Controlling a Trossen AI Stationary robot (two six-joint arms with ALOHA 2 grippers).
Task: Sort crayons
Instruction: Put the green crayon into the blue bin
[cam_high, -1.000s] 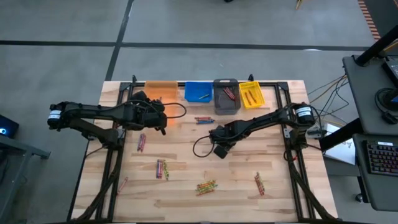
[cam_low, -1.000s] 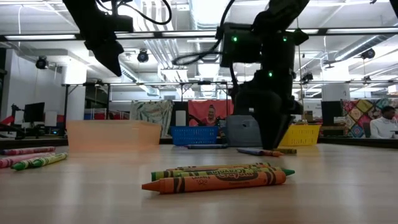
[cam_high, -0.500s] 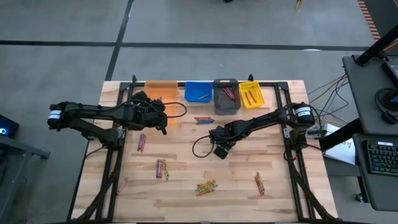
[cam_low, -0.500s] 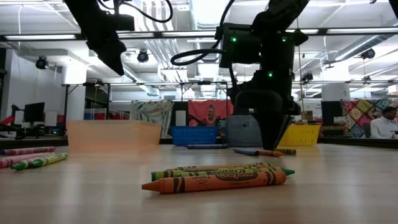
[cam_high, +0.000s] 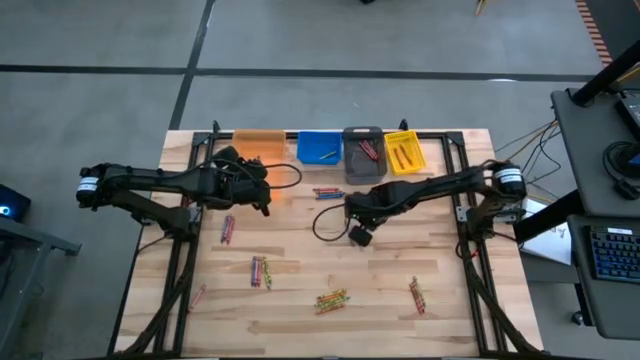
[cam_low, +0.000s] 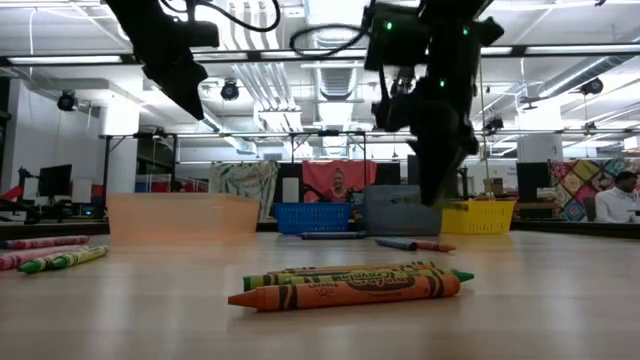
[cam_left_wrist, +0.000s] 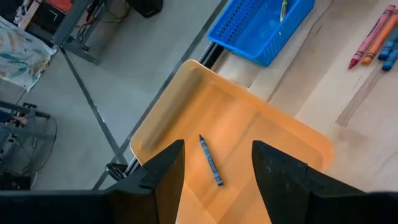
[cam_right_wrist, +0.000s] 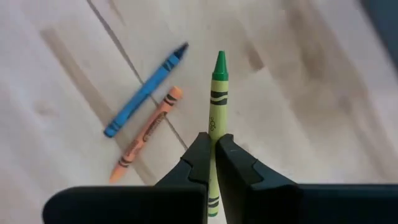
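My right gripper (cam_right_wrist: 211, 146) is shut on a green crayon (cam_right_wrist: 217, 93) above the table's middle (cam_high: 352, 205), lifted in the low view (cam_low: 438, 185). Below it a blue crayon (cam_right_wrist: 146, 90) and an orange crayon (cam_right_wrist: 146, 134) lie flat on the wood. My left gripper (cam_left_wrist: 214, 155) is open and empty above the orange bin (cam_left_wrist: 236, 137), on whose floor a blue crayon (cam_left_wrist: 210, 160) lies. In the high view the left gripper (cam_high: 262, 188) is at the bin's near edge. My right gripper pinches the green crayon between its two fingers at the paper-wrapped shaft (cam_right_wrist: 214, 132), below its middle. The crayon runs along the fingers, its pointed tip (cam_right_wrist: 220, 59) sticking out ahead of them and its blunt end behind. It is clear of the table.
Orange (cam_high: 258, 142), blue (cam_high: 318, 147), grey (cam_high: 363, 152) and yellow (cam_high: 403, 152) bins stand in a row at the far edge. Crayon clusters lie at the left (cam_high: 228, 228), the near middle (cam_high: 261, 271) (cam_high: 332, 299) and the near right (cam_high: 416, 294). Cables loop by both wrists.
My right gripper has risen from the table with the green crayon and gone a little toward the far right, having closed. The blue and orange crayons under it have stayed on the wood.
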